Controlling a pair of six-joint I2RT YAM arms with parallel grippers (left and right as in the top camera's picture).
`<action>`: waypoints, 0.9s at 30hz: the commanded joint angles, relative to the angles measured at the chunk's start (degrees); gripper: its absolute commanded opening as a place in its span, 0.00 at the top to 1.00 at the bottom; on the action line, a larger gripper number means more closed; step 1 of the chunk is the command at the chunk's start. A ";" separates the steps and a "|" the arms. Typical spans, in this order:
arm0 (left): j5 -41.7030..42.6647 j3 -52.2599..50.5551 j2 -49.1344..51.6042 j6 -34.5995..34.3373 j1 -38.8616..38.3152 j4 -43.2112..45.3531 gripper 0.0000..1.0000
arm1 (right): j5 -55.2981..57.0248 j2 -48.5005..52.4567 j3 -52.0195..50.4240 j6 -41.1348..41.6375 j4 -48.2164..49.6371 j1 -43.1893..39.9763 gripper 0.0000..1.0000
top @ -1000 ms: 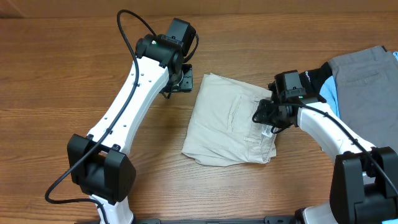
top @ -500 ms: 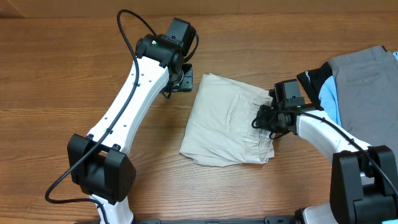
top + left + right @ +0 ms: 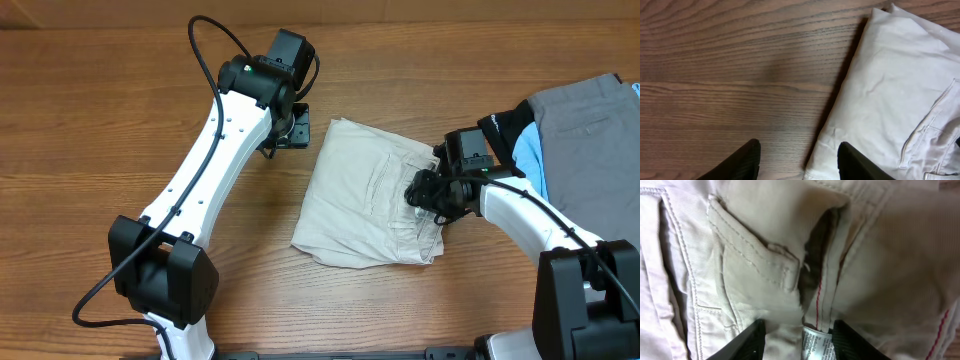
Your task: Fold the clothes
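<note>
Overhead, we find the left end effector (image 3: 289, 124) hovering at the upper left corner of the clothes (image 3: 360, 205), just off the fabric edge. Its wrist view shows the fingers spread with bare tabletop (image 3: 715, 75) and the fabric edge between them, holding nothing. The clothes, a cream pair of trousers doubled into a rough, slanted rectangle, lie mid-tabletop between the two arms, with a stitched pocket (image 3: 383, 180) facing up on the right half. The right end effector (image 3: 428, 192) sits low on the right edge, at the waistband. Its fingers stand apart astride a seam and a small white label (image 3: 815, 344), but we cannot tell whether they pinch the cloth or only press on it. Farther right lie grey trousers (image 3: 590, 130) and a light-blue garment (image 3: 527, 150).

We judge the cotton light, limp and quick to wrinkle: it will sag and drag rather than slide stiffly. The layered waistband and seams look firmest, so we would take hold there, or at a corner through all layers, lifting both ends together so the fold does not spill.
</note>
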 commanded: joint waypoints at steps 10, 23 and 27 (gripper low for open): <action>-0.70 -0.37 -0.13 -0.20 -0.11 0.31 0.47 | -0.66 -1.09 -3.08 0.44 4.85 -0.44 0.80; -0.96 -0.37 -0.13 -0.15 -0.09 0.26 0.46 | 9.62 -9.49 2.03 0.81 -7.87 -1.16 0.96; -1.07 -0.37 -0.13 -0.15 -0.09 0.33 0.46 | 12.39 -9.31 1.92 1.77 -9.81 -1.73 0.96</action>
